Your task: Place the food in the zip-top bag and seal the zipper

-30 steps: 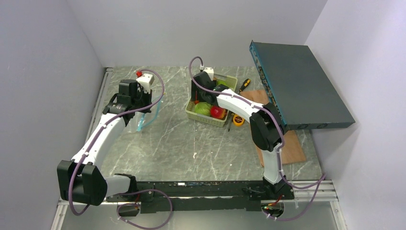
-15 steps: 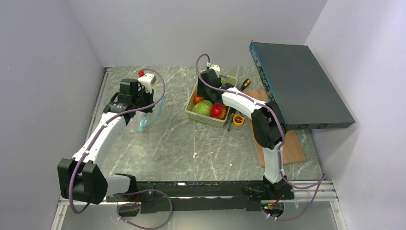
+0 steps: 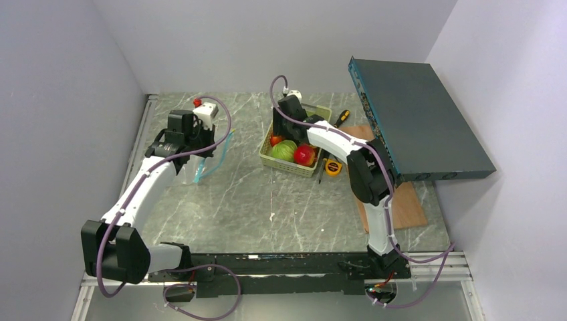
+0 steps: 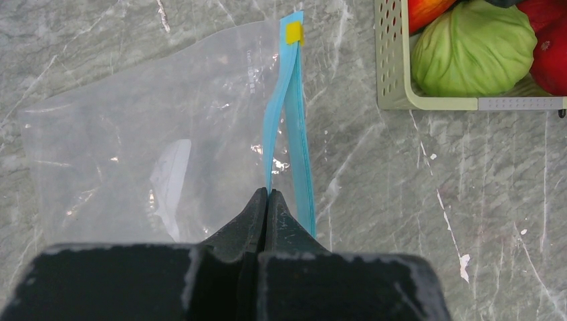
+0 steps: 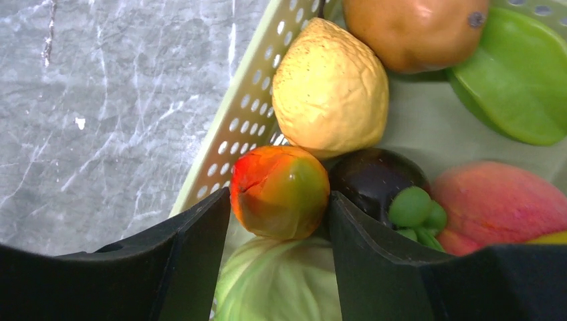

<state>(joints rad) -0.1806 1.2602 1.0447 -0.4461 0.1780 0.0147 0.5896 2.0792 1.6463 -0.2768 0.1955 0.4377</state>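
Observation:
The clear zip-top bag lies on the marble table at the left, its mouth toward the basket; it also shows in the top view. My left gripper is shut on one lip of the light blue zipper, and the other lip hangs apart. The food lies in the pale green basket. My right gripper is inside the basket, its jaws touching both sides of a red, orange and green fruit. Around it lie a yellow lemon, a green cabbage and a dark eggplant.
A yellow tape measure and a screwdriver lie right of the basket. A large dark teal box leans over a wooden board at the right. Walls close in the left, back and right sides.
My right gripper has shifted toward the back of the basket, uncovering the orange-red fruit in the top view. My left gripper has kept hold of the bag's mouth and now holds still.

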